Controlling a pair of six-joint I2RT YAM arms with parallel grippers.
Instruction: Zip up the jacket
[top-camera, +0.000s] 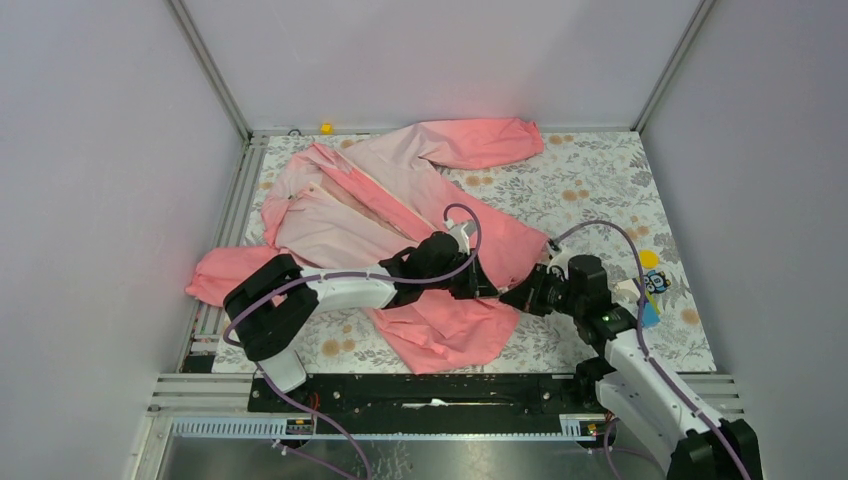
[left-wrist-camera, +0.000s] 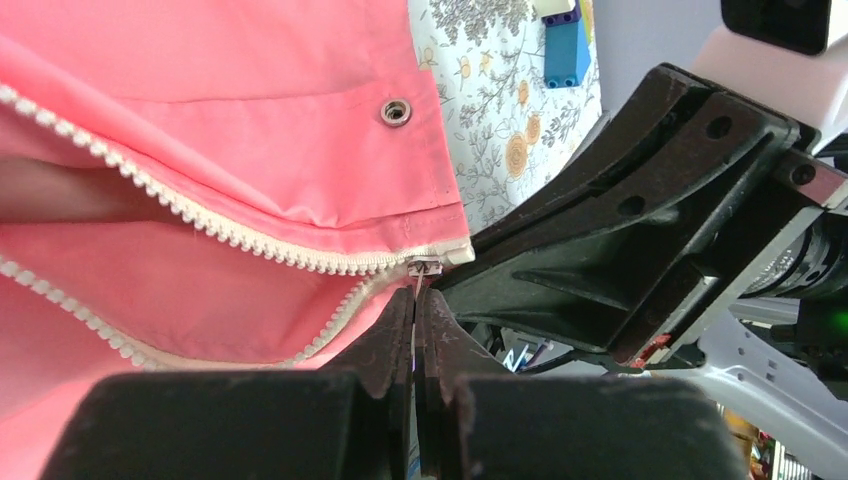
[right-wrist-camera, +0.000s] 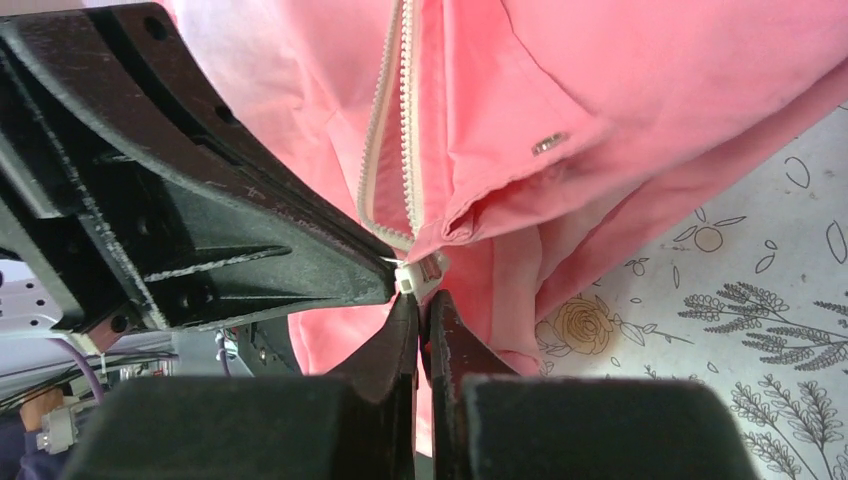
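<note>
The pink jacket (top-camera: 400, 190) lies spread across the floral mat, its front open. At its coral hem both grippers meet tip to tip. My left gripper (left-wrist-camera: 418, 298) is shut on the thin pull tab hanging from the zipper slider (left-wrist-camera: 425, 266). From the slider the two whitish tooth rows (left-wrist-camera: 200, 222) spread apart to the left. My right gripper (right-wrist-camera: 422, 300) is shut on the zipper's white bottom end (right-wrist-camera: 412, 276). In the top view the left gripper (top-camera: 488, 290) and the right gripper (top-camera: 514, 296) sit side by side.
The floral mat (top-camera: 600, 180) covers the table, with walls on three sides. A blue toy block (top-camera: 650, 310) and a yellow piece (top-camera: 649, 258) lie right of the right arm. A small yellow object (top-camera: 326, 128) sits at the back edge. A metal snap (left-wrist-camera: 396, 111) is near the hem.
</note>
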